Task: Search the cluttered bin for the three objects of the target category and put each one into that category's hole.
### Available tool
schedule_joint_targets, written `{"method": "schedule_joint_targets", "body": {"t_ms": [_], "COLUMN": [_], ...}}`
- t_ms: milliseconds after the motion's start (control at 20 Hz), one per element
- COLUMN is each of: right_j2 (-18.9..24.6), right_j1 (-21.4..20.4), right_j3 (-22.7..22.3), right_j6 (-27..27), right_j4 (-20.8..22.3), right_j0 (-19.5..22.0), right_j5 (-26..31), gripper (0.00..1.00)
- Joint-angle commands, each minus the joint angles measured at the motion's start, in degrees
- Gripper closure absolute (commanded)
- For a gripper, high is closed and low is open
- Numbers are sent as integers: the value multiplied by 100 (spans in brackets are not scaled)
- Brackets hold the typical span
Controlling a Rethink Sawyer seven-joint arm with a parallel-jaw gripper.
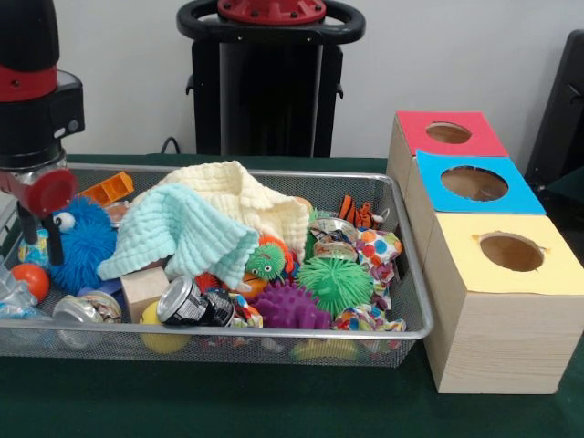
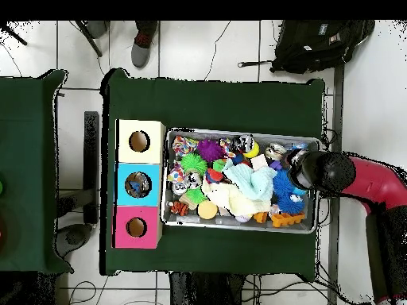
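The silver wire-mesh bin [image 1: 415, 274] is full of toys, cans and cloths; it also shows in the overhead view [image 2: 169, 171]. My gripper [image 1: 50, 239] hangs over the bin's left end in the front view, just above a blue fuzzy toy [image 1: 84, 242]. From overhead the arm's head [image 2: 318, 171] covers it at the bin's right end. A clear, dented plastic piece, possibly a bottle [image 1: 11, 290], lies at the left edge under the gripper. The red-topped hole [image 1: 448, 133] is in the farthest wooden box [image 2: 136, 227]. No other bottles show.
The blue-topped hole [image 1: 474, 183] and yellow-topped hole [image 1: 511, 252] are in boxes beside the bin. A mint cloth [image 1: 178, 233] and a cream cloth [image 1: 246, 196] cover the bin's middle. Metal cans [image 1: 187, 303], spiky balls [image 1: 336, 283] and an orange ball [image 1: 35, 278] lie around.
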State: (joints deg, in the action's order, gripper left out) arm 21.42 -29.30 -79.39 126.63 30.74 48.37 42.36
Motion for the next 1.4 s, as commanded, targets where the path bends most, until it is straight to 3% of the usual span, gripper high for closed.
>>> {"method": "schedule_joint_targets", "body": {"t_ms": [50, 500, 700, 1150, 1400], "right_j2": [794, 982, 1025, 1395, 1543], "right_j1": [353, 530, 611, 1211, 1346], "right_j3": [257, 385, 892, 2781, 3269], "right_j6": [-2746, -3633, -4100, -5486, -6119], "right_j4": [315, 456, 458, 440, 424], "right_j0": [-35, -33, -190, -547, -756], "right_j5": [930, 1087, 1554, 2819, 3466], "gripper": [0, 0, 0, 0, 0]}}
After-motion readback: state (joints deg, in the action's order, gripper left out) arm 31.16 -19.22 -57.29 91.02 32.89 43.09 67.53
